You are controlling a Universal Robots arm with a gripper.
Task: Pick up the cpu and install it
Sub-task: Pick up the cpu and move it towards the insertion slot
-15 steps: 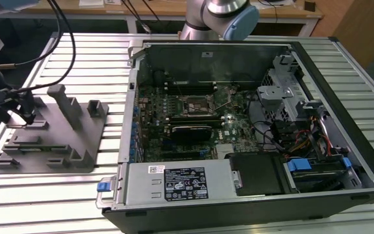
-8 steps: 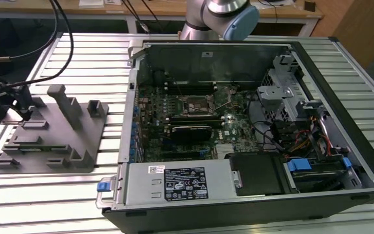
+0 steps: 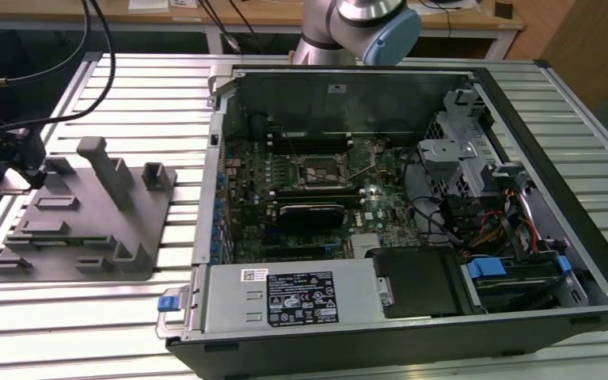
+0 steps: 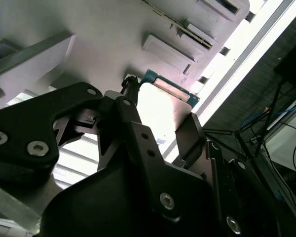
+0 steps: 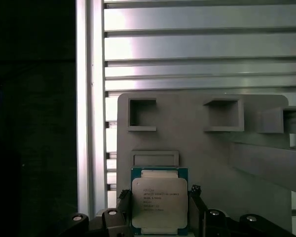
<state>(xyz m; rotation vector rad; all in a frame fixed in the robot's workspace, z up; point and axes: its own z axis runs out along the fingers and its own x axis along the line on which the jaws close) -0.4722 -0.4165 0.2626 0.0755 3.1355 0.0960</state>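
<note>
The cpu [image 5: 159,201] is a small square chip with a pale silver top and a green rim. It sits between the two black fingers of my gripper [image 5: 159,196], which press on its opposite edges. In the second wrist view the cpu [image 4: 160,111] shows bright between the same fingers [image 4: 129,106]. In the exterior view my gripper [image 3: 13,176] is at the far left, over the left corner of the grey fixture [image 3: 88,229], with the cpu [image 3: 13,188] a pale patch under it. The chip does not rest on the fixture but hangs above it.
An open computer case [image 3: 515,111] lies on the slatted metal table [image 3: 146,103], to the exterior view's right of the fixture. Its motherboard has an open socket [image 3: 320,168] near the middle. An upright post [image 3: 108,170] rises from the fixture. Cables [image 3: 51,63] hang at the left.
</note>
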